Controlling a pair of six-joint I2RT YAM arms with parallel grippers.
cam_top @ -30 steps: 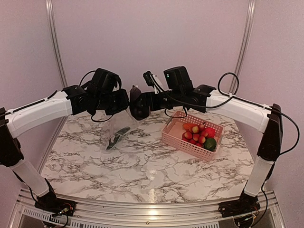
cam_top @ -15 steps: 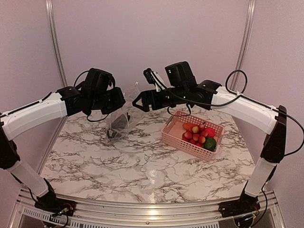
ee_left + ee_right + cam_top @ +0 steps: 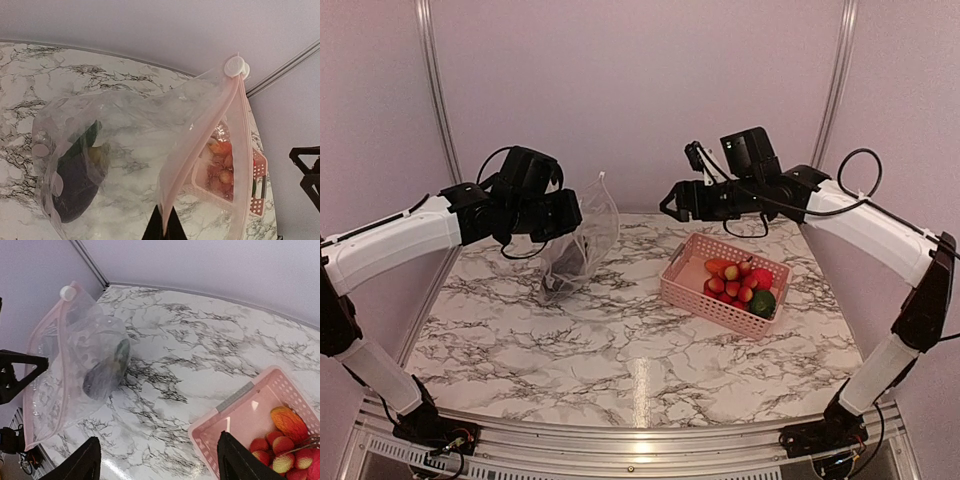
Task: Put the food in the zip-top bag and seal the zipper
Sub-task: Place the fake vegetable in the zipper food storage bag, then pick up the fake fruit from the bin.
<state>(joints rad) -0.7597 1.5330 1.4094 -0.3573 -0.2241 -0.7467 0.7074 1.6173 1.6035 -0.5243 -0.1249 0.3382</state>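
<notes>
- Two fingers of the left gripper [image 3: 163, 226] are pinched tight on the pink edge strip of a clear, crinkly plastic zip-top bag [image 3: 135, 125], holding it up well to the left of the pink slotted plastic basket [image 3: 676, 285]
- The zipper [image 3: 200, 145], a thin pink press-strip, runs from that pinch up to a small white slider [image 3: 235, 66]; its two sides stand apart, so the bag's mouth gapes on the side facing the basket
- The bag's low end sags toward the white-and-grey marble table [image 3: 620, 360] on the side away from the basket; whether it touches the tabletop cannot be told
- In that low end lies a dark aubergine [image 3: 75, 192], with a green cucumber [image 3: 89, 140] lying against it
- The right gripper [image 3: 668, 203] has its jaws spread wide with nothing between them; it hangs in the air above and behind the basket's far left corner, clear of the bag
- Inside the basket, toward its right end, sit a cluster of red-pink berries [image 3: 732, 287], an orange-red mango-shaped piece [image 3: 717, 266] on the far side of them, and a round green piece [image 3: 763, 303] in the near right corner
- The basket stands flat on the table, right of the table's middle
</notes>
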